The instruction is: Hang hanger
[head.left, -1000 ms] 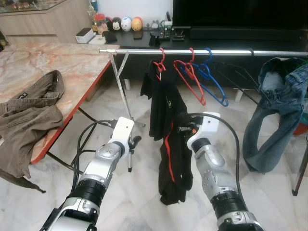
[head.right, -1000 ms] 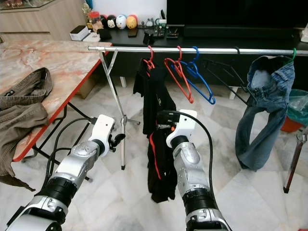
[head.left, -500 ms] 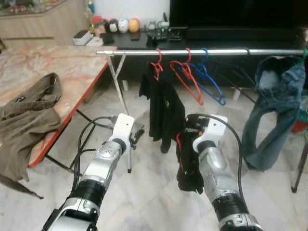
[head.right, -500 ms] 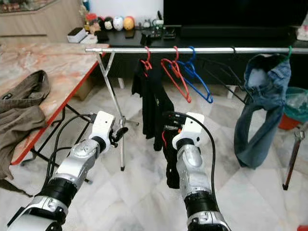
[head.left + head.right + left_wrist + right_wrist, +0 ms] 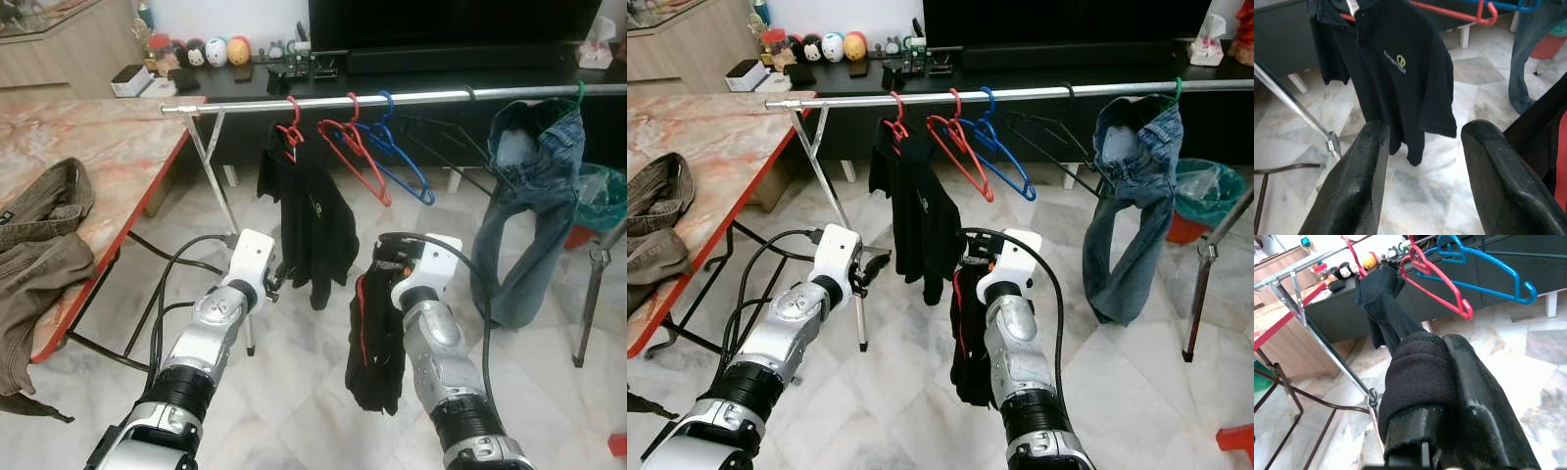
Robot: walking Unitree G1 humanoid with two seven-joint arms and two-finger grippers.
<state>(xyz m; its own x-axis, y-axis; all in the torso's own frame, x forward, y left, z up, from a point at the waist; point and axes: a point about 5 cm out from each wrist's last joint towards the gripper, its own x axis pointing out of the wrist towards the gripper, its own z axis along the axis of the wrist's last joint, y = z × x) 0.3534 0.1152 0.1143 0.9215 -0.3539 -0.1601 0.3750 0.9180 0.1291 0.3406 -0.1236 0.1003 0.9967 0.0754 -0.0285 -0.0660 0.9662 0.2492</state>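
From the left eye view, we are standing before the rail (image 5: 392, 98), looking down on it. A black shirt (image 5: 312, 230) is hanging there from a red hanger (image 5: 289, 127); just beside it an empty red hanger (image 5: 355, 157) and a blue hanger (image 5: 402, 162) are hanging, and jeans (image 5: 519, 196) are draped further along. Our right gripper (image 5: 384, 266) is carrying a black garment with red trim (image 5: 372, 338), well below the rail.

In the right eye view, our left gripper (image 5: 874, 266) is hovering near the rail's leg (image 5: 838, 220), holding nothing.

Through the left wrist view, its fingers (image 5: 1359, 171) are standing spread apart, with the hung shirt ahead of them.

Through the right wrist view, we are seeing the black cloth (image 5: 1420, 382) bunched and clenched between the fingers (image 5: 1484, 401); we cannot tell whether a hanger is inside it.

We are judging one shirt hung, and this garment not yet raised to the rail.
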